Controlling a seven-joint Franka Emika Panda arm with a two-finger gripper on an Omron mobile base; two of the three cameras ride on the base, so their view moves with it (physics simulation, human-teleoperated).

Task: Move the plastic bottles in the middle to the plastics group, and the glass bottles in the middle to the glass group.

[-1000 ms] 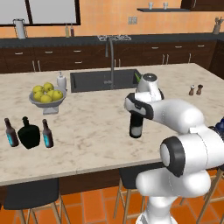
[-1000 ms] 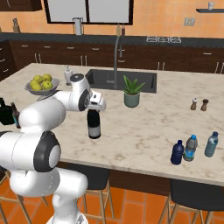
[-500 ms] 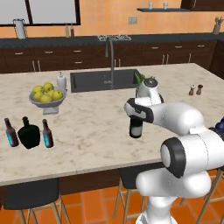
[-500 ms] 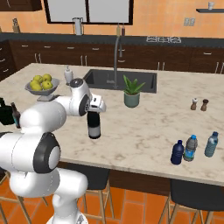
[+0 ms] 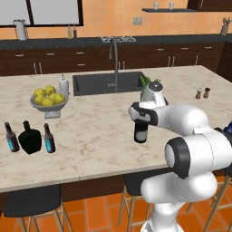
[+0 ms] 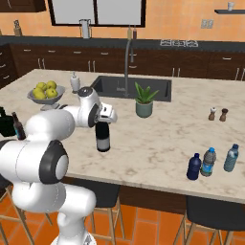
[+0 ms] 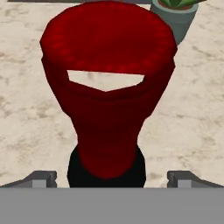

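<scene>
We are looking at the tall wine bottle [image 7: 107, 109] standing upright on the counter [image 6: 158, 143] directly beneath our wide-open pincer [image 7: 109, 177], likely heavy, rigid, slick and breakable glass, best grasped around its red-foil neck [image 7: 108, 65], with the potted plant [image 7: 173, 13] just beyond.

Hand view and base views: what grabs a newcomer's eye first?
In the hand view, the red-foil neck of the wine bottle looms up close, with the open gripper straddling it, fingertips wide on either side. From the base views, the white arm hunches over that bottle mid-counter. Off to the right sit three plastic bottles; the yellow fruit bowl stands near the sink.
</scene>
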